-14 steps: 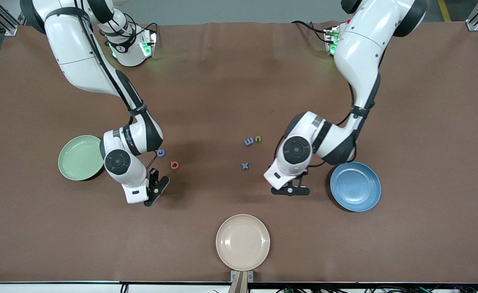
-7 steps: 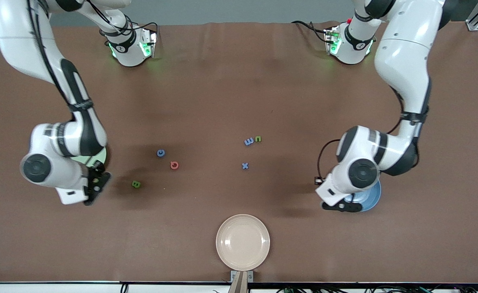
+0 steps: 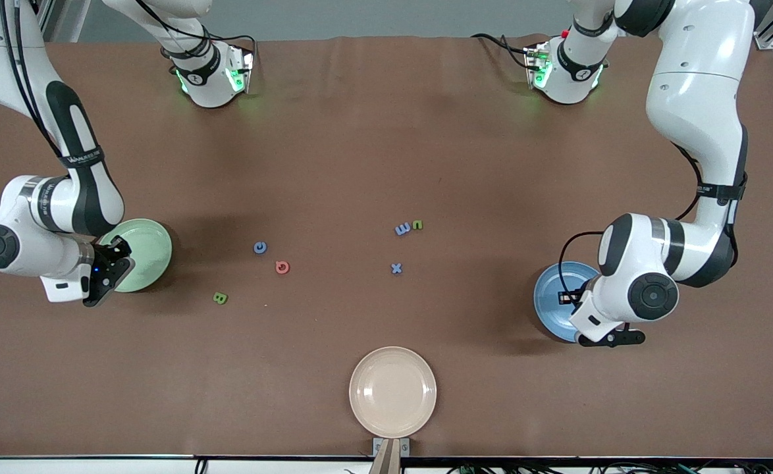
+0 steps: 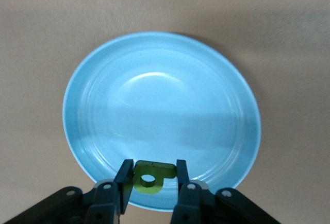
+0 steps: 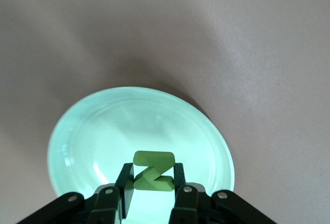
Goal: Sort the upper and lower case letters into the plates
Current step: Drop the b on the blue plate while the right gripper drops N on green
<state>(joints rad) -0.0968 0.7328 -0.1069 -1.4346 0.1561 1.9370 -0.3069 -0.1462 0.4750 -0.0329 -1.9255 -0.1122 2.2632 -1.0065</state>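
Note:
My right gripper (image 3: 111,273) is shut on a green letter Z (image 5: 153,159) and hangs over the edge of the pale mint green plate (image 3: 146,250), which also shows in the right wrist view (image 5: 103,131). My left gripper (image 3: 613,338) is shut on an olive-green letter with a round hole (image 4: 162,170) over the rim of the blue plate (image 3: 551,296), seen below it in the left wrist view (image 4: 160,110). Both plates look empty. Loose letters lie mid-table: blue c (image 3: 260,247), red letter (image 3: 282,266), green B (image 3: 220,298), blue letter (image 3: 402,229), green n (image 3: 417,224), blue x (image 3: 396,268).
A cream-beige plate (image 3: 393,392) sits empty at the table edge nearest the front camera, midway between the arms. The brown table (image 3: 386,131) stretches bare toward the robot bases.
Both arms swung outward from the table's middle: the right gripper to over the mint green plate, the left gripper to over the blue plate. The green B came into view.

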